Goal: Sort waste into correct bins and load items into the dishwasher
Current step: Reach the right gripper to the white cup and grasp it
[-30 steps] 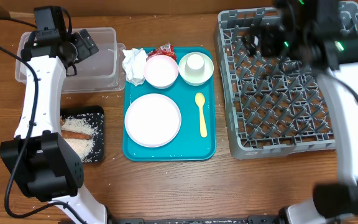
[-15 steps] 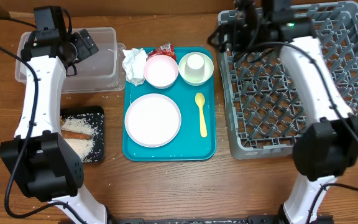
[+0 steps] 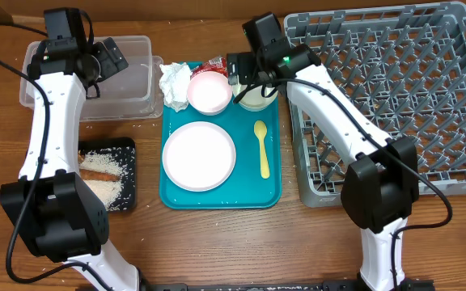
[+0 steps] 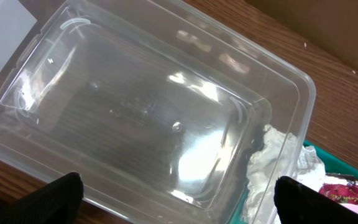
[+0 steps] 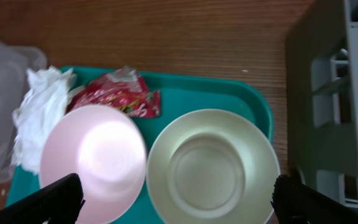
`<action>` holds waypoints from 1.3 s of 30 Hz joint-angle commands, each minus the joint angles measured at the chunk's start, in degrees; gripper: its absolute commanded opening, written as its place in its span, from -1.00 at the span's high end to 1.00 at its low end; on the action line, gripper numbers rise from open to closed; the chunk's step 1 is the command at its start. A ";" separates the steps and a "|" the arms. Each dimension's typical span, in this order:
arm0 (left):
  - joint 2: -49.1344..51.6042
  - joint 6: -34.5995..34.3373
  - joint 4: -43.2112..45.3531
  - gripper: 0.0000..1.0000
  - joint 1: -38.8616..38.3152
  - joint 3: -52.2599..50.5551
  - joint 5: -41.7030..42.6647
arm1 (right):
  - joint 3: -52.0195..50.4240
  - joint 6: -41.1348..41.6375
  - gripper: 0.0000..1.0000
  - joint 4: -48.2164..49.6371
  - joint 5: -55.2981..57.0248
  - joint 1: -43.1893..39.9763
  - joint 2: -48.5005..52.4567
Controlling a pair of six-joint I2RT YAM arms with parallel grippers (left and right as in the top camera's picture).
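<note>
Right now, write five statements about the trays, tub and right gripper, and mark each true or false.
1. The spoon lies on the teal tray, right of the plate. True.
2. The napkin is inside the tub. False: the napkin lies at the teal tray's corner, beside the tub, which holds nothing.
3. The black tray holds rice and a brown stick. True.
4. The right gripper grips the spoon. False: the right gripper hovers open over a bowl, apart from the spoon.
5. The plate stands upright. False: it lies flat on the teal tray.
</note>
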 commanded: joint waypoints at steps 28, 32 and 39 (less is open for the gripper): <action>-0.17 -0.39 0.26 -1.00 -0.02 0.72 0.02 | 0.63 7.65 -0.97 1.16 -0.59 -0.74 9.09; -0.17 -0.39 0.26 -1.00 -0.02 0.72 0.04 | 0.63 7.63 -0.68 1.03 1.09 -0.59 9.18; -0.17 -0.39 0.26 -1.00 -0.02 0.72 0.04 | 0.66 7.63 -0.44 0.87 1.16 -0.57 9.18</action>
